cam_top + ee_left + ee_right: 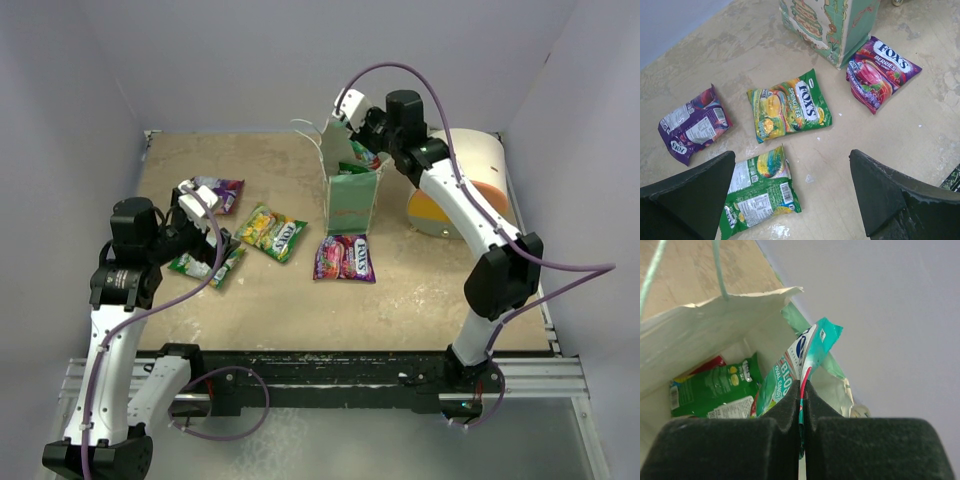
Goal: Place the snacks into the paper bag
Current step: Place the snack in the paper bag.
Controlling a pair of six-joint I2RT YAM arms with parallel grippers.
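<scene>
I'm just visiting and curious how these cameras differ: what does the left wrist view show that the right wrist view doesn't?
Only the left wrist view: the open left gripper above four packets lying on the table: purple packet, green-yellow packet, green packet, magenta packet. Only the right wrist view: the right gripper shut on a teal packet, and a green snack already bagged beneath it. Both: the paper bag, outside versus inside.
</scene>
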